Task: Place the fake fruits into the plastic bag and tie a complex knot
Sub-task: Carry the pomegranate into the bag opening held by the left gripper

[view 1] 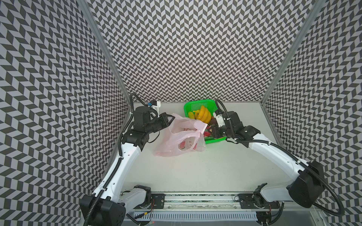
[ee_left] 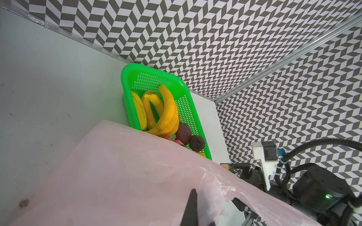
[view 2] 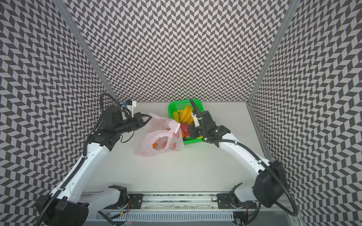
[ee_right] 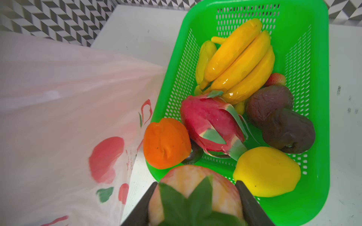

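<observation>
Toy fruits [ee_right: 207, 119] mostly in green basket [view 1: 195, 102] at back of table [view 1: 215, 172]: bananas [ee_right: 241, 58], orange [ee_right: 166, 142], lemon [ee_right: 266, 172], two dark brown ones [ee_right: 288, 131]. Pink bag [view 1: 176, 142] lies just left of basket, against it. Left pincer [view 1: 170, 119] pinched tight on bag's far rim, holding it up. Right pincer [ee_right: 195, 184] grips a pink-yellow leafy fruit [ee_right: 182, 176] over basket's near rim.

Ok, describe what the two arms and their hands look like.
Both the left arm and right arm have glossy white links joined by black joint housings, with black corrugated cable hose looped alongside. The left hand and right hand are black with slim flat fingers; a white camera bracket sits at each wrist.
</observation>
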Robot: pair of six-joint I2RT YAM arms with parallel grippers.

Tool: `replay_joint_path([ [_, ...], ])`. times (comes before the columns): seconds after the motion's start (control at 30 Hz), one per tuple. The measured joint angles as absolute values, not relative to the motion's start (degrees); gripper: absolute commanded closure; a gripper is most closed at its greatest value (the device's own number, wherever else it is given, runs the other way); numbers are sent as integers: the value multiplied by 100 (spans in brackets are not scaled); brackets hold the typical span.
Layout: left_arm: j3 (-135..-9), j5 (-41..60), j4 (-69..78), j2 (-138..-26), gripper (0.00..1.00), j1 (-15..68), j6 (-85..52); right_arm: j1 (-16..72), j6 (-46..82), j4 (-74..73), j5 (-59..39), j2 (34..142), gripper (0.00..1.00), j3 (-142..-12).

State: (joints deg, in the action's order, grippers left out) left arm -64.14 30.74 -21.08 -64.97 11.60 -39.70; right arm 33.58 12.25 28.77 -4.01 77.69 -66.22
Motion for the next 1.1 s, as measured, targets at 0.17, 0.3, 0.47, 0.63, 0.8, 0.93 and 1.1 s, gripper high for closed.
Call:
replay_joint_path([
  [0.17, -6414, 3074, -2106, -6497, 100, 1160, -3970, 3358, 1253, 2825, -593, 7118, 59, -6370],
  [0.3, -6414, 3074, -2106, -6497, 100, 1160, -3968, 3358, 1304, 2803, -738, 6619, 59, -6108],
  [0.47, -6414, 3076, -2106, -6497, 100, 1160, -3959, 3361, 1367, 2692, -1138, 6086, 59, -5760],
  [0.63, -6414, 3079, -2104, -6497, 100, 1160, -3957, 3395, 1594, 2261, -1750, 5677, 59, -5308],
  [0.8, -6412, 3092, -2104, -6497, 100, 1160, -3957, 3627, 1918, 1584, -2193, 5555, 59, -4941],
  [0.93, -6412, 3098, -2102, -6497, 100, 1160, -3955, 3964, 2102, 1074, -2283, 5572, 59, -4821],
  [1.1, -6407, 3138, -2099, -6497, 100, 1160, -3955, 4281, 2104, 504, -2182, 5787, 59, -4814],
])
